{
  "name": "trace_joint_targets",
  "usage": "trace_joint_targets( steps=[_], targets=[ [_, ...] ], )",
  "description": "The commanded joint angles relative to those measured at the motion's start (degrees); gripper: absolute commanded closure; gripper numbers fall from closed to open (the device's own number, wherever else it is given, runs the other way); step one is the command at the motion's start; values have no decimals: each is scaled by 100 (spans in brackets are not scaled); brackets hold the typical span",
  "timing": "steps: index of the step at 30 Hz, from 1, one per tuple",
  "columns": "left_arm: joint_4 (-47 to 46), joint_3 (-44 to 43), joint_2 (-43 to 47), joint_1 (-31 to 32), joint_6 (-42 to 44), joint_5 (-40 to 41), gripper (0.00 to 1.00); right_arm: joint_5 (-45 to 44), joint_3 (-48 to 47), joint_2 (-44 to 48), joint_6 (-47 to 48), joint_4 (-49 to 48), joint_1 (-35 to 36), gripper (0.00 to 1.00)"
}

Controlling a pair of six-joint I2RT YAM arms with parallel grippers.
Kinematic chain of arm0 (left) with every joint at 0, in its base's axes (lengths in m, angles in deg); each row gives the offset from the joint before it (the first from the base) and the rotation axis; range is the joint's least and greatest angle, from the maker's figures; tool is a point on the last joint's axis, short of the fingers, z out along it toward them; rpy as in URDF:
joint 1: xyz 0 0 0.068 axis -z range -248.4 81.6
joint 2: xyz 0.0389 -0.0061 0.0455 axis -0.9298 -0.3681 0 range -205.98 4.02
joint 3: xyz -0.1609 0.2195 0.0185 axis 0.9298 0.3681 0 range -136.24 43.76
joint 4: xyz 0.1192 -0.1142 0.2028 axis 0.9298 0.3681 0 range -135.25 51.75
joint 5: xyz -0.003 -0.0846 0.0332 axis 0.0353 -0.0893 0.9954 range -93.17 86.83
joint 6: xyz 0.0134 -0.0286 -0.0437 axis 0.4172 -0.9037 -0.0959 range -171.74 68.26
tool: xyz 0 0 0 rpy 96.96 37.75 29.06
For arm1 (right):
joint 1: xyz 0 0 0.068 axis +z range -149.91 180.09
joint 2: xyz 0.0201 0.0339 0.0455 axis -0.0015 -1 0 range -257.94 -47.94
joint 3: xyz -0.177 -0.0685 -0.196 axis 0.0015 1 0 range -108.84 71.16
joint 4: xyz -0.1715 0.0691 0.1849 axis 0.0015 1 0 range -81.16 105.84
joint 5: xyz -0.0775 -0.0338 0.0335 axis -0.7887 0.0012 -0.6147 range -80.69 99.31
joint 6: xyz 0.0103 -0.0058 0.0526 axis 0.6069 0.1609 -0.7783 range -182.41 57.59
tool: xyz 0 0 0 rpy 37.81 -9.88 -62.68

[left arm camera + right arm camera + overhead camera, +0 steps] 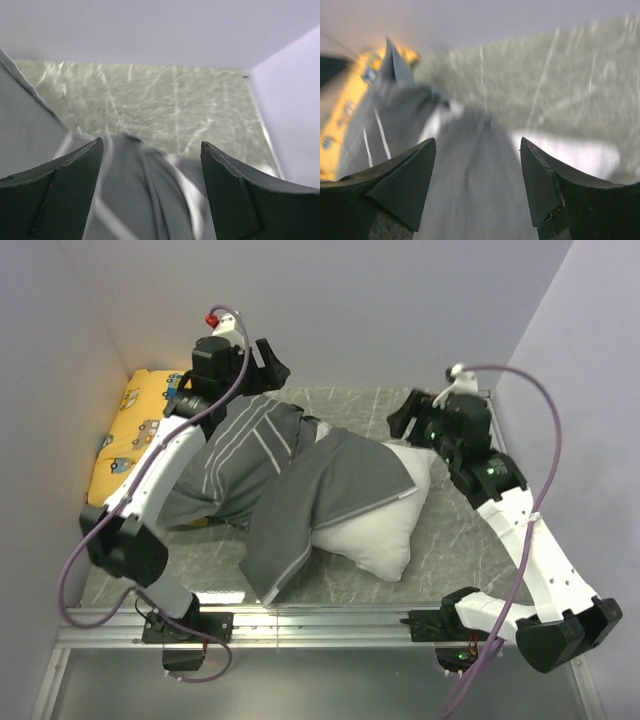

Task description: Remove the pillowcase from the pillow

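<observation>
The pillowcase (300,490) lies crumpled across the table (450,550). Its striped end is bunched just below the left gripper (275,362), and its plain grey part slants from beside the right gripper (403,412) towards the near edge. It partly covers the pillow (385,530); how much is inside cannot be told. The pillow's bare white end juts out, one corner pointing up at the right jaws, and its length runs roughly across the table between the two grippers. Both pairs of jaws stand apart and clamp nothing. In the left wrist view the fabric lies beneath the gap between the fingers (70,185). A yellow cushion (125,435) rests behind the left arm.
</observation>
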Motion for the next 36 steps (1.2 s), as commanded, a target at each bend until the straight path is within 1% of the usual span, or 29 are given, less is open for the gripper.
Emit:
trace_joint_targets(
  steps=[1, 3, 4, 7, 9, 11, 13, 14, 16, 17, 18, 19, 20, 21, 23, 25, 26, 29, 30, 31, 32, 33, 34, 35, 36],
  targets=[
    [79, 350, 647, 308, 540, -464, 15, -23, 804, 406, -97, -266, 98, 25],
    [203, 597, 857, 581, 743, -387, 13, -85, 1262, 574, -89, -354, 142, 25],
    [256, 859, 937, 896, 910, -247, 12, -155, 1368, 679, -97, -380, 142, 24],
    [265, 1291, 1113, 1371, 1043, 70, 11, -182, 1606, 759, -80, -398, 142, 24],
    [352, 1398, 1096, 1557, 1078, 202, 8, -147, 1694, 786, -80, -398, 133, 24],
    [580, 1425, 982, 1900, 1192, 456, 7, -129, 1816, 873, -80, -407, 142, 24],
    [695, 1477, 876, 2268, 1289, 869, 6, -129, 1922, 1005, -88, -442, 142, 24],
    [774, 1495, 754, 2366, 1307, 1158, 1, -138, 2027, 1040, -97, -468, 142, 24],
    [880, 1478, 622, 2603, 1333, 1414, 1, -138, 2080, 1076, -97, -469, 142, 24],
    [906, 1469, 508, 2682, 1333, 1633, 3, -147, 2107, 1076, -89, -460, 142, 24],
    [976, 1451, 446, 2761, 1307, 2036, 7, -138, 2116, 1067, -89, -460, 142, 24],
    [1055, 1303, 384, 2780, 1263, 2240, 13, -147, 2116, 1076, -89, -460, 142, 24],
    [1143, 1215, 288, 2780, 1211, 2433, 34, -138, 2124, 1085, -89, -460, 142, 24],
    [1266, 1014, 252, 2762, 1106, 2862, 50, -138, 2142, 1093, -89, -468, 151, 24],
    [1267, 863, 260, 2745, 1061, 3059, 76, -120, 2142, 1094, -71, -469, 159, 24],
    [1162, 678, 313, 2622, 1026, 3025, 80, -138, 2160, 1041, -62, -469, 159, 24],
    [1161, 617, 357, 2534, 999, 2981, 84, -146, 2195, 1023, -53, -486, 168, 24],
    [1153, 423, 445, 2078, 894, 2586, 87, -103, 2309, 944, -53, -591, 160, 24],
    [1153, 414, 480, 1816, 859, 2454, 88, -85, 2344, 883, -53, -609, 159, 24],
    [1118, 457, 533, 1682, 850, 2244, 87, -76, 2362, 839, -53, -635, 168, 24],
    [917, 536, 664, 1524, 824, 1781, 85, -15, 2405, 804, -62, -705, 168, 24],
    [846, 711, 726, 1175, 684, 1515, 84, 11, 2423, 708, -71, -732, 177, 24],
    [749, 808, 779, 980, 605, 1251, 82, 38, 2449, 663, -71, -776, 186, 24],
    [540, 914, 875, 795, 525, 701, 83, 90, 2476, 611, -80, -872, 212, 24],
    [459, 1089, 902, 402, 316, 530, 84, 99, 2467, 480, -80, -899, 264, 24]
  ],
)
